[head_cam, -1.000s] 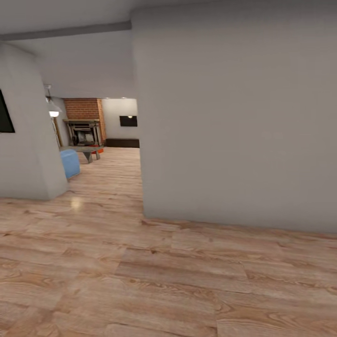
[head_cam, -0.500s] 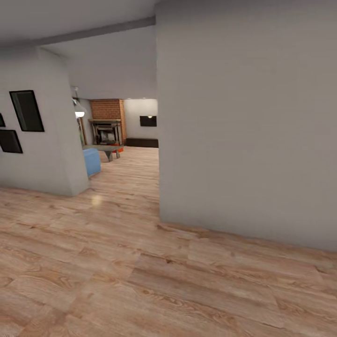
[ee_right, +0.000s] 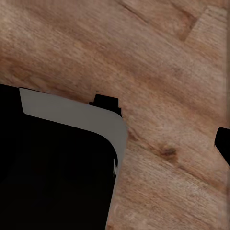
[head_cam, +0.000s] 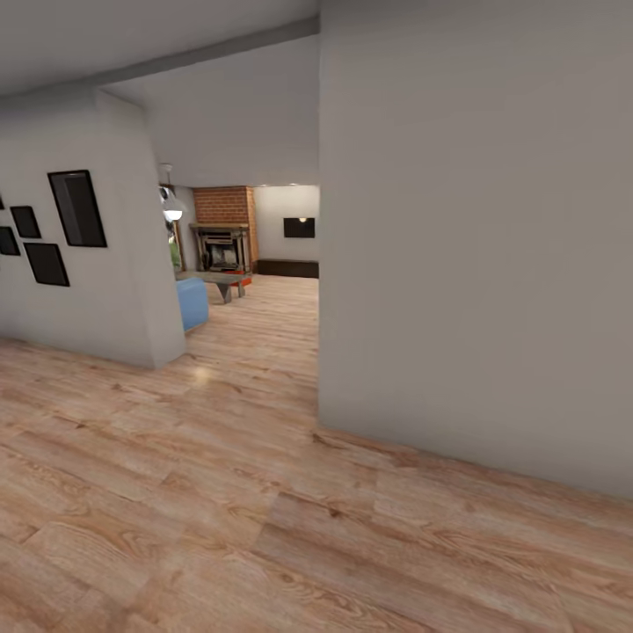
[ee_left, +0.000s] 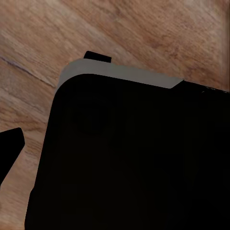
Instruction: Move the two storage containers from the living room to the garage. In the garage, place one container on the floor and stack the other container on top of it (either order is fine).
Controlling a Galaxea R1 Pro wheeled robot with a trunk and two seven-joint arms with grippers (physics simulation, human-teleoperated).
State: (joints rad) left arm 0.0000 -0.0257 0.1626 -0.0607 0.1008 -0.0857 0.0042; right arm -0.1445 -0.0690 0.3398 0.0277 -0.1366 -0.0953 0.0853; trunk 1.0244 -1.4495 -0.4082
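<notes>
Light wood-grain floor (head_cam: 220,492), grey walls (head_cam: 475,246), red brick fireplace (head_cam: 224,230), blue sofa (head_cam: 192,301).

Light wood-plank floor (head_cam: 220,492); a plain grey wall (head_cam: 475,237) close at right; black picture frames (head_cam: 77,207) on the left wall; beyond, a brick fireplace (head_cam: 224,237), blue sofa (head_cam: 192,303), lit lamp (head_cam: 172,209).

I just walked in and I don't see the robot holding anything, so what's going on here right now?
Nothing is being handled at this moment. The robot is in a hallway on a light wood-plank floor, facing an opening between two grey walls. Through it, far off, the living room shows: a brick fireplace, a blue sofa and a low table with something orange-red beside it, possibly a container, too small to tell. The wrist views look down at the floor past the robot's dark body.
</notes>
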